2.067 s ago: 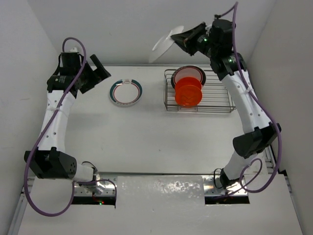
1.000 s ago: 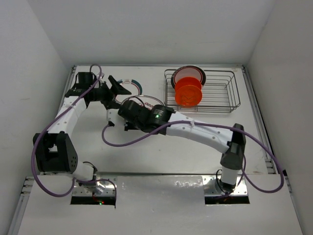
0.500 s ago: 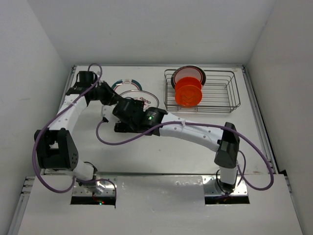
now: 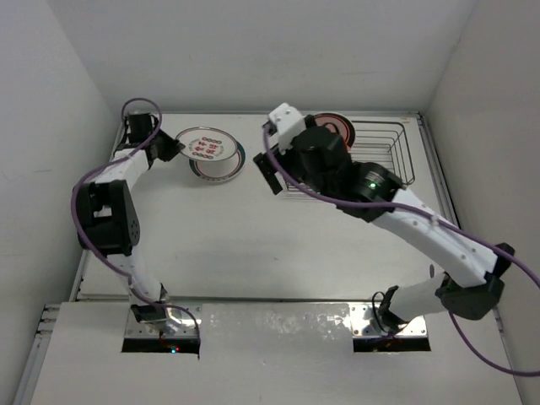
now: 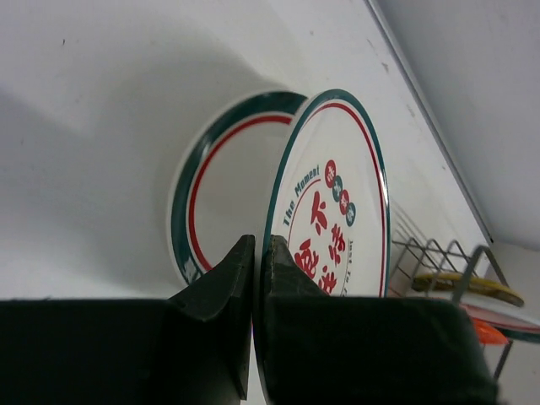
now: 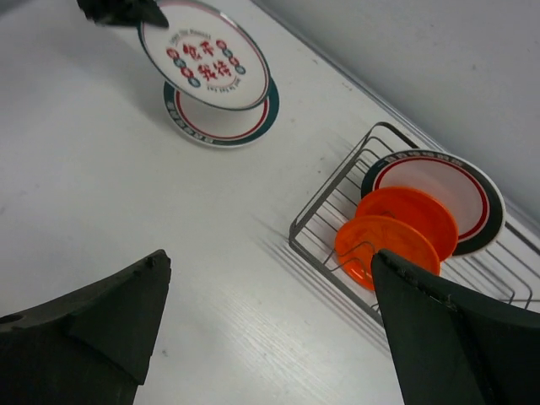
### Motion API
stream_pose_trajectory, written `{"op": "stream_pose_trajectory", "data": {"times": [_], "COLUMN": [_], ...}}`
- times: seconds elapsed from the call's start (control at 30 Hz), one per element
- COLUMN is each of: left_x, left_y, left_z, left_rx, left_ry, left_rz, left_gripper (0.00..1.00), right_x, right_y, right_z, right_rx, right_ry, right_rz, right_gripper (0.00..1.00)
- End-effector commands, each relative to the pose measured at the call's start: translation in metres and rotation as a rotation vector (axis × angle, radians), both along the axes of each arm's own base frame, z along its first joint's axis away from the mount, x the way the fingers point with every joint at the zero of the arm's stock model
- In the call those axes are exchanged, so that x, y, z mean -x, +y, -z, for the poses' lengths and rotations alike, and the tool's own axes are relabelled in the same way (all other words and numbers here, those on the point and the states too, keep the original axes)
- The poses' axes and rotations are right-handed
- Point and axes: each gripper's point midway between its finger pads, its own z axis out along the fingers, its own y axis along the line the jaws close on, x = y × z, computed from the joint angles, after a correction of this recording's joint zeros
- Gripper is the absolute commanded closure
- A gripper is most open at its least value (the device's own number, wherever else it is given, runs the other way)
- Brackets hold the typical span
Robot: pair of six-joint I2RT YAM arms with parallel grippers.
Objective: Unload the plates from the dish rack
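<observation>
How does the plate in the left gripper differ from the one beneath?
The gripped plate is tilted, pinched at its rim by the left gripper; the lower plate lies flat. The gripped plate has red characters and a thin teal edge; the lower plate a broad teal band. Both are round, white.

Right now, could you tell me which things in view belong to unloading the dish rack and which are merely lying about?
Job: dish rack; rimmed white plate and two orange plates in it; lettered plate pinched in the left hand; teal-rimmed plate below it.
Merely there: purple cables on the arms; table.
</observation>
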Motion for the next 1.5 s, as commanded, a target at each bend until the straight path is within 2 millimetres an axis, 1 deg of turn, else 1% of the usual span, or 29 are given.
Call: {"op": "stream_pose_trajectory", "data": {"times": [0.0, 0.1, 0.17, 0.3, 0.33, 0.4, 0.47, 0.5, 0.53, 0.57, 0.6, 0.63, 0.67, 0.7, 0.73, 0.8, 0.87, 0.9, 0.97, 1.07, 1.1, 1.17, 1.2, 1.23, 1.3, 1.33, 1.37, 1.43, 1.47], "left_x": [-0.043, -0.051, -0.052, -0.050, -0.047, -0.044, -0.043, -0.036, -0.035, -0.036, -0.025, -0.029, -0.023, -0.015, -0.014, -0.005, -0.004, 0.005, 0.006, 0.009, 0.010, 0.012, 0.013, 0.014, 0.022, 0.026, 0.030, 0.049, 0.054], "left_y": [0.007, 0.006, 0.008, 0.005, 0.006, 0.004, 0.002, -0.002, -0.004, -0.005, -0.013, -0.014, -0.011, -0.015, -0.015, -0.013, -0.008, -0.006, 0.002, 0.009, 0.012, 0.013, 0.012, 0.007, 0.004, -0.007, -0.021, -0.034, -0.048], "left_z": [-0.024, -0.010, 0.002, 0.020, 0.031, 0.041, 0.048, 0.061, 0.064, 0.063, 0.072, 0.071, 0.076, 0.081, 0.080, 0.085, 0.085, 0.091, 0.084, 0.067, 0.052, 0.033, 0.014, 0.004, -0.023, -0.029, -0.035, -0.047, -0.052], "left_rx": [-0.015, -0.020, -0.021, -0.014, -0.012, -0.014, -0.029, -0.039, -0.045, -0.067, -0.078, -0.099, -0.130, -0.142, -0.151, -0.173, -0.201, -0.215, -0.247, -0.276, -0.283, -0.299, -0.301, -0.307, -0.317, -0.323, -0.327, -0.342, -0.337], "left_ry": [-0.142, -0.119, -0.090, -0.041, -0.007, 0.032, 0.062, 0.118, 0.137, 0.152, 0.217, 0.237, 0.278, 0.323, 0.336, 0.390, 0.402, 0.454, 0.467, 0.456, 0.434, 0.401, 0.360, 0.335, 0.276, 0.255, 0.229, 0.186, 0.154], "left_rz": [-0.014, 0.005, 0.005, 0.015, 0.012, 0.016, 0.028, 0.034, 0.042, 0.041, 0.058, 0.059, 0.048, 0.054, 0.047, 0.024, 0.000, -0.004, -0.038, -0.065, -0.072, -0.069, -0.062, -0.027, 0.004, 0.065, 0.115, 0.193, 0.246], "left_gripper": [1.00, 1.00, 1.00, 0.97, 0.91, 0.86, 0.76, 0.68, 0.64, 0.61, 0.59, 0.53, 0.51, 0.48, 0.41, 0.29, 0.20, 0.17, 0.15, 0.13, 0.13, 0.13, 0.13, 0.13, 0.13, 0.13, 0.13, 0.13, 0.12], "right_x": [0.011, 0.009, 0.000, -0.015, -0.022, -0.025, -0.032, -0.036, -0.038, -0.043, -0.046, -0.054, -0.065, -0.068, -0.076, -0.092, -0.105, -0.110, -0.118, -0.142, -0.150, -0.162, -0.168, -0.174, -0.186, -0.191, -0.206, -0.227, -0.239], "right_y": [-0.021, -0.043, -0.059, -0.080, -0.088, -0.092, -0.094, -0.097, -0.096, -0.091, -0.093, -0.103, -0.102, -0.101, -0.108, -0.107, -0.102, -0.100, -0.096, -0.092, -0.100, -0.122, -0.131, -0.141, -0.148, -0.152, -0.150, -0.154, -0.153], "right_z": [-0.020, -0.025, -0.022, -0.007, -0.006, -0.008, -0.008, -0.012, -0.010, -0.001, -0.001, 0.004, 0.019, 0.017, 0.022, 0.028, 0.031, 0.035, 0.038, 0.036, 0.041, 0.046, 0.057, 0.062, 0.074, 0.088, 0.083, 0.095, 0.086], "right_rx": [-0.140, -0.174, -0.184, -0.282, -0.308, -0.363, -0.384, -0.404, -0.411, -0.420, -0.429, -0.441, -0.448, -0.462, -0.472, -0.497, -0.557, -0.578, -0.634, -0.750, -0.771, -0.850, -0.866, -0.951, -1.041, -1.117, -1.211, -1.283, -1.322], "right_ry": [0.053, 0.063, 0.084, 0.204, 0.219, 0.244, 0.265, 0.271, 0.287, 0.334, 0.365, 0.395, 0.449, 0.480, 0.501, 0.517, 0.522, 0.536, 0.555, 0.530, 0.523, 0.474, 0.462, 0.434, 0.412, 0.410, 0.375, 0.351, 0.331], "right_rz": [0.070, 0.133, 0.194, 0.321, 0.357, 0.399, 0.424, 0.435, 0.439, 0.444, 0.458, 0.513, 0.568, 0.571, 0.613, 0.678, 0.711, 0.713, 0.736, 0.769, 0.817, 1.001, 1.076, 1.185, 1.265, 1.332, 1.308, 1.321, 1.306], "right_gripper": [0.01, 0.01, 0.01, 0.01, 0.01, 0.01, 0.01, 0.01, 0.01, 0.01, 0.01, 0.01, 0.01, 0.01, 0.01, 0.01, 0.01, 0.01, 0.01, 0.01, 0.01, 0.01, 0.01, 0.01, 0.01, 0.01, 0.03, 0.11, 0.12]}}
